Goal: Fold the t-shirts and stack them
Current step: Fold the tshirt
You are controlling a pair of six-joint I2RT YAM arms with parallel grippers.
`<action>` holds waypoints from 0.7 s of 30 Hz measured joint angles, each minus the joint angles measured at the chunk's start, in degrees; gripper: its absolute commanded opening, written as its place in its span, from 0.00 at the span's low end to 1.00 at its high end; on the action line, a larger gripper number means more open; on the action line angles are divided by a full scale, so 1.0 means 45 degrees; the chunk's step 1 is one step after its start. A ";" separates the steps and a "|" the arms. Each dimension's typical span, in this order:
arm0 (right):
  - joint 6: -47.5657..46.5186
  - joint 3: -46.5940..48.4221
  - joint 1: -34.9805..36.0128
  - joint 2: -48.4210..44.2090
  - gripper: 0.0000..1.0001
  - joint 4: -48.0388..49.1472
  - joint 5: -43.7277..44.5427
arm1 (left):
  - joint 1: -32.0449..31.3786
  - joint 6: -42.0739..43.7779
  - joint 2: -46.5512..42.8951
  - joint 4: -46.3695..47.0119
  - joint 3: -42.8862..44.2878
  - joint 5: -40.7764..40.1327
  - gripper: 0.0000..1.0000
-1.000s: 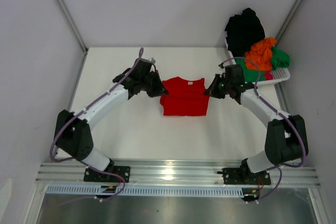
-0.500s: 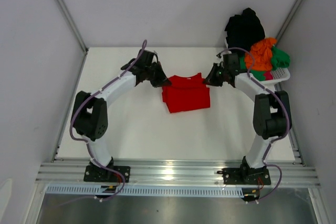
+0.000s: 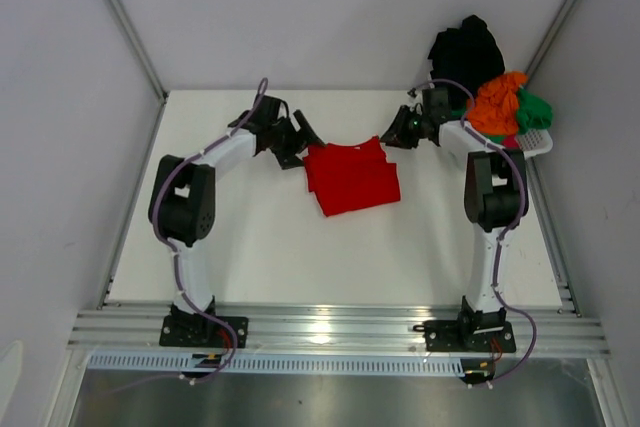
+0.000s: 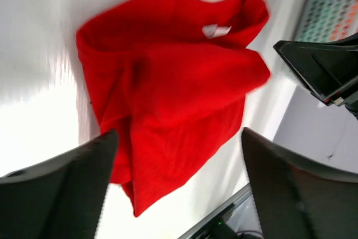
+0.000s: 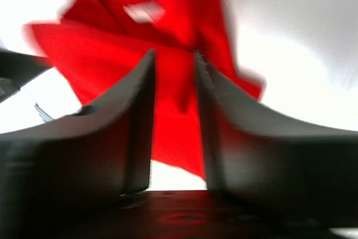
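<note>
A small white neck label (image 4: 215, 30) sewn inside the collar of the bright red cotton t-shirt (image 3: 350, 177) is the only tag in sight, and it is too blurred in both wrist views for any writing to be read. The red shirt lies loosely folded, its layers skewed, on the white table (image 3: 250, 237) a little toward 12 o'clock of the table's middle, collar toward 12 o'clock. The left gripper (image 3: 303, 142) sits at the shirt's 10 o'clock, just beside its edge; its wrist view shows its two dark fingers (image 4: 56, 188) spread wide with nothing between them and the cloth lying beyond them. The right gripper (image 3: 392, 135) is at the shirt's 1 o'clock, by the collar corner; its fingers (image 5: 140, 138) stand with only a narrow gap, red cloth showing past the tips, and I cannot tell whether they pinch it. At the table's 2 o'clock a white plastic basket (image 3: 540, 143) holds a black shirt (image 3: 465, 52), an orange one (image 3: 497, 99), a green one (image 3: 533, 107) and a sliver of pink (image 3: 512, 145)
</note>
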 measured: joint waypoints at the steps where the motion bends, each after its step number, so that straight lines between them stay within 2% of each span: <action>1: 0.0000 0.0515 0.0000 0.0223 0.46 0.0000 -0.0160 | 0.0107 -0.0049 0.0000 0.0097 0.0097 0.0034 0.99; 4: -0.0131 0.1744 0.0000 0.0500 0.61 -0.0029 -0.0549 | 0.0403 -0.0083 -0.0005 0.0437 0.0262 0.0063 0.99; 6: -0.0257 0.2147 0.0000 0.0437 0.61 0.0000 -0.0690 | 0.0583 0.0102 -0.0053 0.0520 0.0306 0.0102 0.99; 7: -0.0321 0.2200 0.0000 0.0306 0.58 0.0010 -0.0738 | 0.0636 0.0248 -0.0141 0.0461 0.0306 0.0092 0.99; 8: -0.0398 0.2161 0.0005 0.0121 0.57 -0.0092 -0.0772 | 0.0680 0.0442 -0.0291 0.0340 0.0306 0.0063 0.94; 9: -0.0481 0.2055 0.0000 -0.0126 0.54 -0.0160 -0.0811 | 0.0699 0.0617 -0.0505 0.0204 0.0296 0.0039 0.86; 10: -0.0559 0.1744 0.0000 -0.0457 0.32 -0.0131 -0.0845 | 0.0699 0.0797 -0.0748 0.0146 0.0253 0.0029 0.68; 11: -0.0753 0.1214 0.0000 -0.0937 0.14 -0.0063 -0.0899 | 0.0665 0.0976 -0.1156 0.0102 0.0141 0.0039 0.37; 12: -0.0811 0.0617 0.0000 -0.1477 0.00 -0.0068 -0.0971 | 0.0597 0.1132 -0.1642 0.0126 -0.0073 0.0019 0.28; 14: -0.0874 -0.0369 0.0005 -0.2414 0.00 -0.0102 -0.1078 | 0.0359 0.1520 -0.2807 0.0350 -0.0733 0.0049 0.13; 15: -0.0928 -0.0908 0.0019 -0.2890 0.00 -0.0049 -0.1127 | 0.0262 0.1579 -0.3342 0.0520 -0.1059 0.0068 0.01; 18: -0.1054 -0.1923 0.0151 -0.3648 0.00 0.0005 -0.1229 | -0.0335 0.1394 -0.4308 0.1467 -0.2016 0.0340 0.01; 21: -0.1214 -0.2312 0.0500 -0.3429 0.00 0.0044 -0.1234 | -0.0699 0.0860 -0.3925 0.2521 -0.2618 0.0767 0.01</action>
